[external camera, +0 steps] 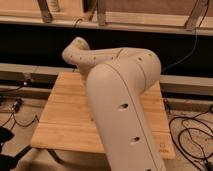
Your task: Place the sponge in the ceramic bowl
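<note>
Pincer not vis.; behind arm (122,107)

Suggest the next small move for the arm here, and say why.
Probably swing the bulky white arm aside a little: it covers the middle of the light wooden table, the claw is hidden somewhere behind it, and neither sponge nor ceramic bowl shows.

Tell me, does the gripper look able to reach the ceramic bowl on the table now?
Probably yes, but I cannot confirm it. The arm stretches over the wooden table, and its thick white link hides both the gripper, somewhere behind it, and the ceramic bowl. Nothing visible blocks the way.
</note>
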Controlling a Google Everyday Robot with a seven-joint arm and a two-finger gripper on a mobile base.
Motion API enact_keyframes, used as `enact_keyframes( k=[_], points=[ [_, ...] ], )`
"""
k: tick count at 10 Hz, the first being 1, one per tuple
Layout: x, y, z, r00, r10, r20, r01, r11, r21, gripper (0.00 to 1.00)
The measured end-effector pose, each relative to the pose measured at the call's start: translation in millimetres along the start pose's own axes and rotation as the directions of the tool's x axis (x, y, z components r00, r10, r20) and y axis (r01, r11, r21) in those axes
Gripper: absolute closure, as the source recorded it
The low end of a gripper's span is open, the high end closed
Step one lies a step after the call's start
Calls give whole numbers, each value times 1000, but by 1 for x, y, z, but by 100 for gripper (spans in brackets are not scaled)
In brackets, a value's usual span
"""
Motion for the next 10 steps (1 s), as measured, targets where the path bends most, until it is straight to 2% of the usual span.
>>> enact_keyframes(
  k=[2, 4, 6, 8, 10],
  points=[
    [-6, -28, 16, 996, 82, -29, -81, 996, 27, 100],
    [-1, -62, 29, 982, 178, -66, -175, 984, 43, 100],
    [9, -77, 32, 967, 229, -109, -228, 973, 26, 99],
    [9, -71, 32, 969, 224, -107, -223, 975, 17, 86],
    [8, -74, 32, 968, 227, -107, -226, 974, 19, 65]
  ],
)
